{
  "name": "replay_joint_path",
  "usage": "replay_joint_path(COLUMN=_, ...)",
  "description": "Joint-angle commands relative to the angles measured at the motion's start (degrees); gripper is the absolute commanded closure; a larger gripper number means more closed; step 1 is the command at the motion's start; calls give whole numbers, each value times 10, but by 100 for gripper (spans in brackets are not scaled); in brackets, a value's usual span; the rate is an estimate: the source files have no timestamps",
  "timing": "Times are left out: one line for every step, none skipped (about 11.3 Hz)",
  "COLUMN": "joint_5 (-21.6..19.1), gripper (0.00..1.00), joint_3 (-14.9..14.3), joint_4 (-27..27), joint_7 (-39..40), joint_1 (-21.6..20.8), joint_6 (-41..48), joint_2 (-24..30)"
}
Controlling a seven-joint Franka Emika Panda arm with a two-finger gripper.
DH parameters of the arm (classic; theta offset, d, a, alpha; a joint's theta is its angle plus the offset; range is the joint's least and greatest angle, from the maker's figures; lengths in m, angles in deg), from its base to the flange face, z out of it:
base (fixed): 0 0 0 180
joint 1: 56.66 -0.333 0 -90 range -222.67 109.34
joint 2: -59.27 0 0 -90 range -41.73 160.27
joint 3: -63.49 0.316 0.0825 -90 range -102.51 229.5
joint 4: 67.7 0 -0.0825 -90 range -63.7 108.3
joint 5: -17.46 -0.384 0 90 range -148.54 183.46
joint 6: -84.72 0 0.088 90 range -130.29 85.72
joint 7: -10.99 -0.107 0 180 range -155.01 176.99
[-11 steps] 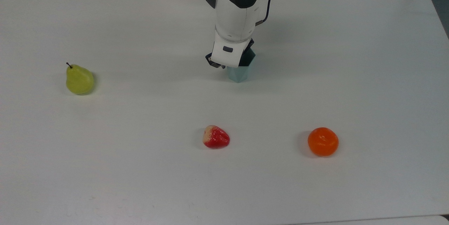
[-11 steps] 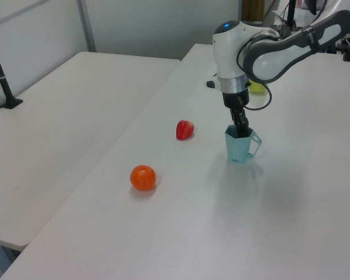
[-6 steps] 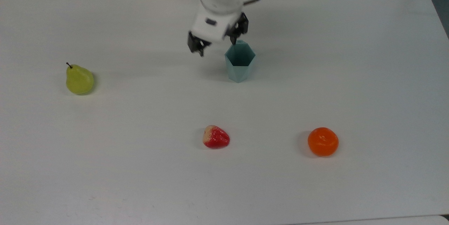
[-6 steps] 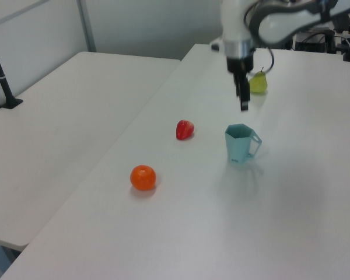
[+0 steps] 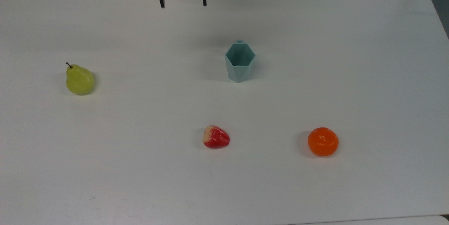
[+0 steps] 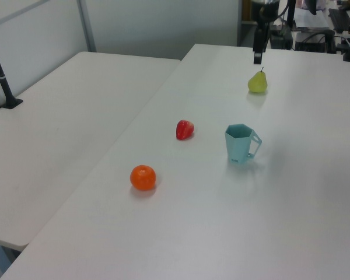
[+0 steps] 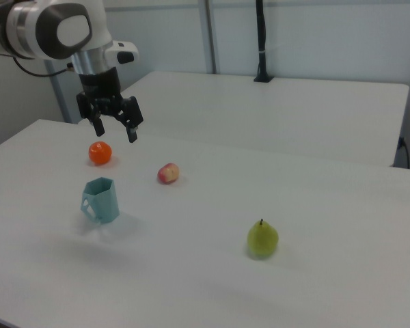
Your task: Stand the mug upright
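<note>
The pale light-blue faceted mug (image 5: 240, 62) stands upright on the white table (image 5: 350, 60), its hexagonal rim facing up. In the left view the mug (image 6: 240, 144) has its handle on the left view's right; in the right view the mug (image 7: 102, 200) has it on the right view's left. My gripper (image 5: 183, 5) is open and holds nothing, well clear of the mug near the top view's upper edge. In the right view the gripper (image 7: 115, 133) hangs high above the mug with its jaws spread.
A green pear (image 5: 79, 79) lies at the top view's left. A red strawberry (image 5: 216, 137) and an orange (image 5: 323, 142) lie nearer the front edge. A second white table (image 6: 64, 116) adjoins at the left view's left. A black post (image 7: 261, 41) stands at the back.
My gripper, which reached into the mug's rim a second ago, has let go, risen and drawn back toward the table's far edge. The mug stays upright in place.
</note>
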Motion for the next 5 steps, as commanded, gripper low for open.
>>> replay_joint_path(joint_5=-4, gripper=0, joint_3=-40, joint_4=20, joint_7=-39, joint_1=-11, joint_6=39, joint_2=50)
replay_joint_path(joint_5=-3, gripper=0, joint_3=-41, joint_4=20, joint_7=-39, joint_1=-10, joint_6=42, joint_2=51)
replay_joint_path(joint_5=-3, gripper=0, joint_3=-41, joint_4=19, joint_7=-40, joint_1=-10, joint_6=40, joint_2=50)
replay_joint_path(joint_5=-3, gripper=0, joint_3=-40, joint_4=19, joint_7=-40, joint_1=-9, joint_6=40, joint_2=49)
replay_joint_path(joint_5=-3, gripper=0, joint_3=-40, joint_4=19, joint_7=-39, joint_1=-8, joint_6=41, joint_2=50)
